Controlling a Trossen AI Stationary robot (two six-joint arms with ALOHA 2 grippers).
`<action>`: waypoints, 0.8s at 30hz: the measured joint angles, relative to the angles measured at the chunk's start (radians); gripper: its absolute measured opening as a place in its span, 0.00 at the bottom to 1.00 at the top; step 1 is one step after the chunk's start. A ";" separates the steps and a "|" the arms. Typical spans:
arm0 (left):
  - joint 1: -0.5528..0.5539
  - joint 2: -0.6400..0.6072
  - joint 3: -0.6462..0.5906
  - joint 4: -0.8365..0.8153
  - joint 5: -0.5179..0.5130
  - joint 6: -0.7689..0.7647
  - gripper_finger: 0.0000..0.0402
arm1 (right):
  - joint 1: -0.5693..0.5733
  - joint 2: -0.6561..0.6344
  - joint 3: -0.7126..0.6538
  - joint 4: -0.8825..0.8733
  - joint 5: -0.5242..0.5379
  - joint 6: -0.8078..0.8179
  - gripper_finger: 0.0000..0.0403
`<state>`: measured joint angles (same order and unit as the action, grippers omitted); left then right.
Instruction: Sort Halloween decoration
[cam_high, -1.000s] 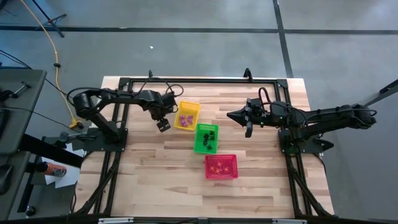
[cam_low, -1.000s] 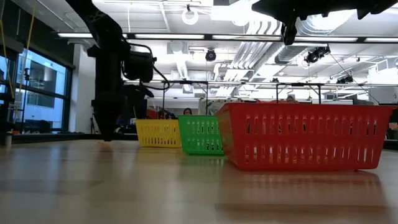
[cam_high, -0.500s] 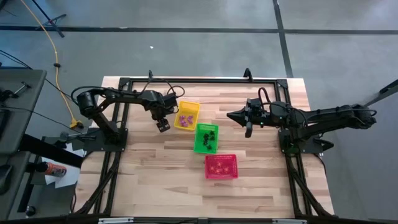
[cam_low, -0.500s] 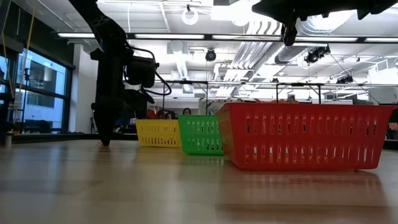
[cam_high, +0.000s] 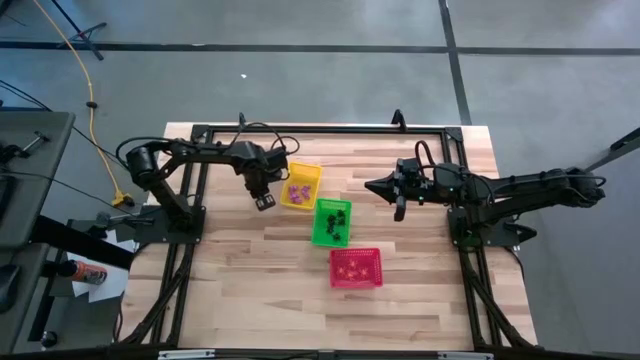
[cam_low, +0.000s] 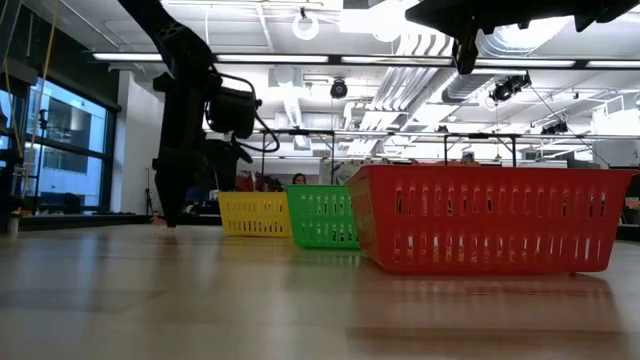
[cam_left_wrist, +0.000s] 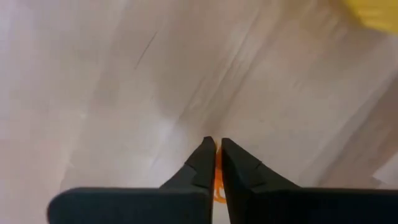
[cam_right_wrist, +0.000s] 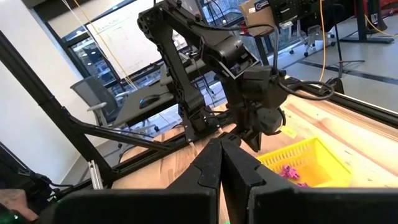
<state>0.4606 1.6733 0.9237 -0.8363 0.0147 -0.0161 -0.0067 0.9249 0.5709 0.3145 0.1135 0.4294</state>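
Note:
My left gripper (cam_high: 265, 203) stands fingers-down on the bare wood just left of the yellow basket (cam_high: 301, 186). It is shut on a tiny orange trinket (cam_left_wrist: 217, 182). Purple trinkets (cam_high: 298, 191) lie in the yellow basket, black ones (cam_high: 338, 218) in the green basket (cam_high: 332, 221), and small orange ones in the red basket (cam_high: 356, 267). My right gripper (cam_high: 370, 185) hovers shut, with nothing in it, high above the table to the right of the green basket. My left gripper pinches the orange trinket (cam_left_wrist: 217, 186) between its two fingers, which come from above and point down. Only a thin orange sliver shows in the narrow gap between them. The fingertips (cam_low: 170, 220) are at the table's surface; whether the trinket is lifted clear I cannot tell.
The three baskets form a diagonal row from the table's far middle toward its near right. Black frame rails (cam_high: 320, 128) run along the far edge and both sides. Bare wood lies to the left of the baskets and in front of them.
My left arm's wrist has shifted slightly toward the yellow basket, the fingertips staying at the same spot on the wood. The orange speck that lay on the table under the fingertips no longer shows in the low view.

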 joint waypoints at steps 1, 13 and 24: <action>0.001 0.000 0.009 -0.011 0.000 0.001 0.02 | 0.000 0.000 0.000 0.000 0.000 0.000 0.00; 0.064 -0.231 0.046 -0.036 0.013 -0.009 0.00 | 0.000 0.002 0.000 0.001 0.000 0.000 0.00; 0.090 -0.640 -0.013 0.478 0.350 -0.133 0.00 | 0.000 0.060 0.000 0.034 -0.001 0.000 0.00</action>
<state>0.5506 1.0338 0.9107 -0.3586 0.3646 -0.1494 -0.0067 0.9844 0.5709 0.3490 0.1129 0.4294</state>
